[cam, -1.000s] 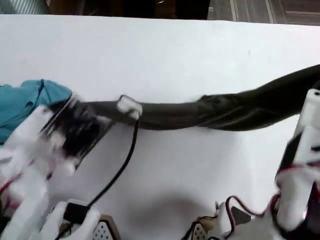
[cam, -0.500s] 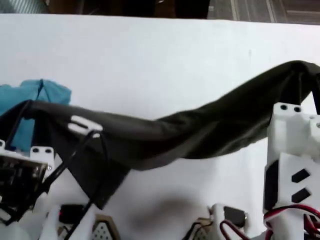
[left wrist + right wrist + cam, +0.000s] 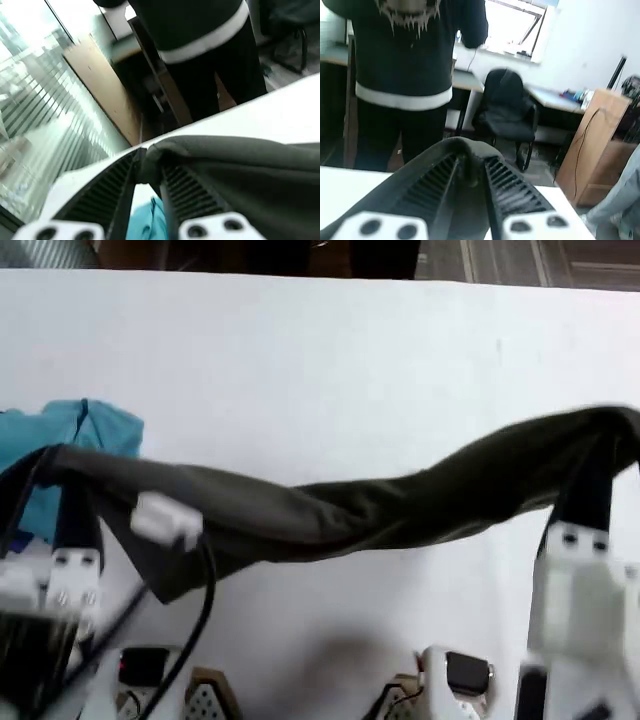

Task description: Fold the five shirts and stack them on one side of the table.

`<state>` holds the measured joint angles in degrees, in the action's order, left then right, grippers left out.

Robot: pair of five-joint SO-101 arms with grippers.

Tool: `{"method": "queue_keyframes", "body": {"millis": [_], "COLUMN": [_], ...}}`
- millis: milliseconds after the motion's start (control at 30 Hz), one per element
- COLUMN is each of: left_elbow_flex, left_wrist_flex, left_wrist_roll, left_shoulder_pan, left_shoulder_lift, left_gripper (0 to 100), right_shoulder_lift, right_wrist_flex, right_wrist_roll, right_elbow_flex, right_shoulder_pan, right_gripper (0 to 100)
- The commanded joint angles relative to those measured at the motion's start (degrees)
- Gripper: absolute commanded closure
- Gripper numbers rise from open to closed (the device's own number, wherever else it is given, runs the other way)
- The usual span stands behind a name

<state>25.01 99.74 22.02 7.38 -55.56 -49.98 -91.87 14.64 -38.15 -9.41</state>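
Dark shirt (image 3: 380, 505) hangs stretched over the worktop's (image 3: 320, 360) near half, its ends pinched in the left end effector (image 3: 150, 167) and right end effector (image 3: 470, 172). Lower it level and taut, clear of the teal shirt (image 3: 90, 430) at the left edge.

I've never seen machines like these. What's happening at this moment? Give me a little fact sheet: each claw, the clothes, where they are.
left gripper: shut on one end of the dark shirt
right gripper: shut on the opposite end
dark shirt: stretched between the two grippers, sagging in the middle
teal shirt: crumpled on the table, at the left arm's side, partly behind the dark shirt
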Motion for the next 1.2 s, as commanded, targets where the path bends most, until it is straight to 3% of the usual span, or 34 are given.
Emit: {"method": "queue_keyframes", "body": {"millis": [0, 600, 1167], "left_elbow_flex": [3.12, 2.77, -6.55], "left_wrist_flex": [0.70, 0.79, 1.05], "left_wrist_roll": [-0.26, -0.35, -0.53], "left_shoulder_pan": [0.53, 0.26, 0.97], "left_shoulder_lift": [-0.09, 0.35, -0.18], "left_gripper": [97, 97, 97], "right_shoulder_lift": [-3.21, -5.93, -6.29], "right_wrist_flex": [-0.22, 0.57, 0.31], "right_wrist_roll": [-0.09, -0.18, 0.00], "right_elbow_flex": [-1.23, -1.49, 3.69], "right_shoulder_pan": [0.04, 0.13, 0.04], "right_gripper": [97.9, 97.9, 97.9]}}
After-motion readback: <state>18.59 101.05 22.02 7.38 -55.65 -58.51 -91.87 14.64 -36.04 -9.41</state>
